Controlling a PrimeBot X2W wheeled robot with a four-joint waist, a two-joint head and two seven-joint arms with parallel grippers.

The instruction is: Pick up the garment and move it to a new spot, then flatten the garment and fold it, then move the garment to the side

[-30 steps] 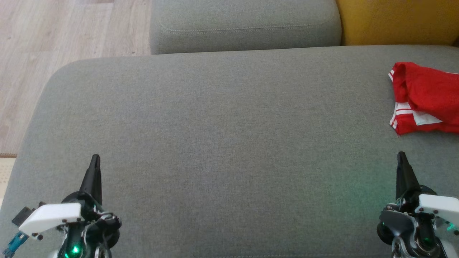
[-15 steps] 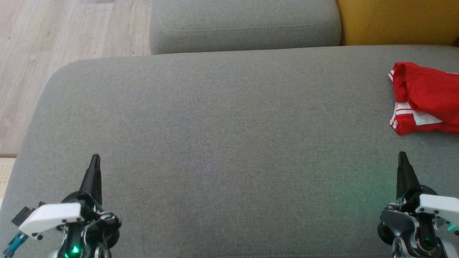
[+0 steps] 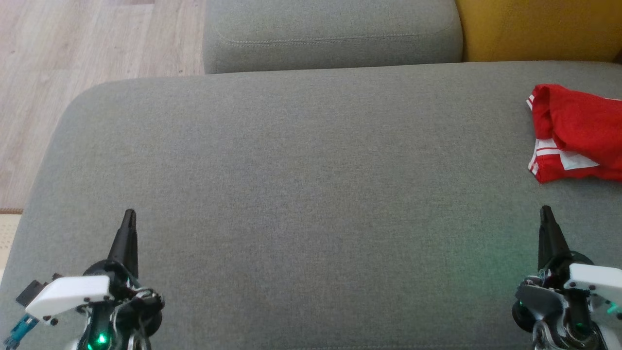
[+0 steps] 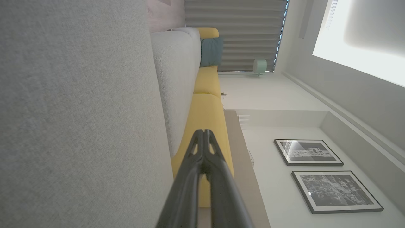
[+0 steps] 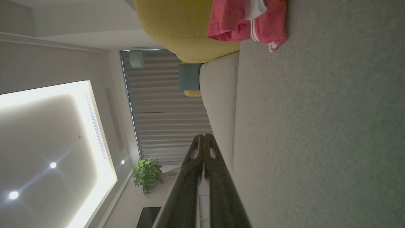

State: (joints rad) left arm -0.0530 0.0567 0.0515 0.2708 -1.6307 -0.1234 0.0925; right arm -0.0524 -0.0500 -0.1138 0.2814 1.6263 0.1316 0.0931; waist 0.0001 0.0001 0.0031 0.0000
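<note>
Our left gripper (image 3: 129,215) and right gripper (image 3: 545,210) sit clenched, empty, in the lower corners; red garment (image 3: 578,131) folded far right.

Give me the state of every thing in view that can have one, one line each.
garment, folded into a compact bundle, lying loose on the seat cushion, held by nothing
left gripper, shut, empty, fingers together above the cushion
right gripper, shut, empty, short of the garment
ceiling light, lit
</note>
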